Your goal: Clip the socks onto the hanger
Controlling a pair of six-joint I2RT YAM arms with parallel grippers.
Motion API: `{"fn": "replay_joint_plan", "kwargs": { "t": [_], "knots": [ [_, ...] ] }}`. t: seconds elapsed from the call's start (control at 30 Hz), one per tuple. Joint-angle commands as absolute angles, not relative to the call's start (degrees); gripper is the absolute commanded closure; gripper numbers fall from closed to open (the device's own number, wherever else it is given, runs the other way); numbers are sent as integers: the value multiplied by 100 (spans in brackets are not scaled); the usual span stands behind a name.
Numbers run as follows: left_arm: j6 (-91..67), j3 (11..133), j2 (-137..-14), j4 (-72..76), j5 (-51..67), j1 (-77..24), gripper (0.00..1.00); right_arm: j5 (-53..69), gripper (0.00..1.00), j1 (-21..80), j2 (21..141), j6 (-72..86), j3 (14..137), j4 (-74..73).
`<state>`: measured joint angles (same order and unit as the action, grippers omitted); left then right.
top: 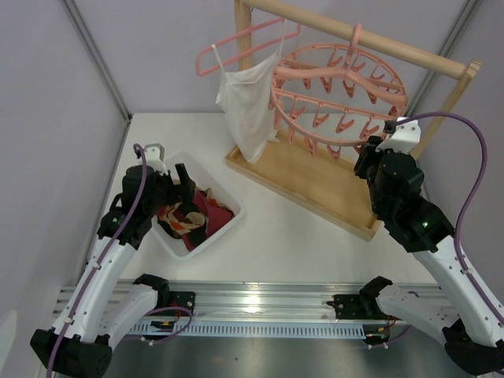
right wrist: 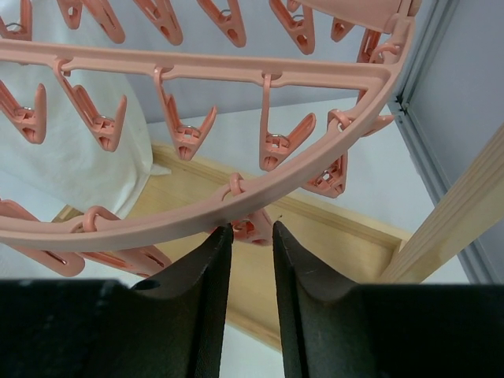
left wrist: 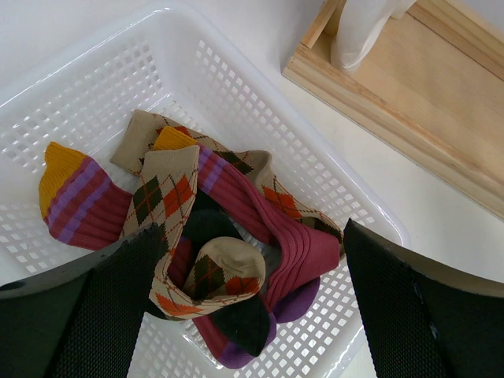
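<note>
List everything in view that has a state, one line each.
Socks, piled loose in the basket, none clipped.
Basket, on the table, holding the socks.
Round hanger, hanging from the wooden rail, visible clips empty.
Camisole, hanging on the thin coat hanger.
Left gripper, open above the socks.
Right gripper, nearly closed around a clip; grip unclear.

the socks (top: 189, 216) lie in a basket (top: 224, 191) near the tabletop's (top: 283, 236) left edge. a rack (top: 315, 177) stands toward the far right corner; the hanger (top: 339, 87) hangs from its rail, a camisole (top: 248, 106) just left.
</note>
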<state>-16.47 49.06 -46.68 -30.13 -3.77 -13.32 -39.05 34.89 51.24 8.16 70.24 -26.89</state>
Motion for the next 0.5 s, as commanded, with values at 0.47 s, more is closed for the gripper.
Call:
{"fn": "replay_joint_plan", "kwargs": {
  "t": [0.47],
  "knots": [
    [-1626,4939,-4632,-2909,-334,-1301,1,-3384,42,3472,4667,756,7093,-3076]
  ]
}}
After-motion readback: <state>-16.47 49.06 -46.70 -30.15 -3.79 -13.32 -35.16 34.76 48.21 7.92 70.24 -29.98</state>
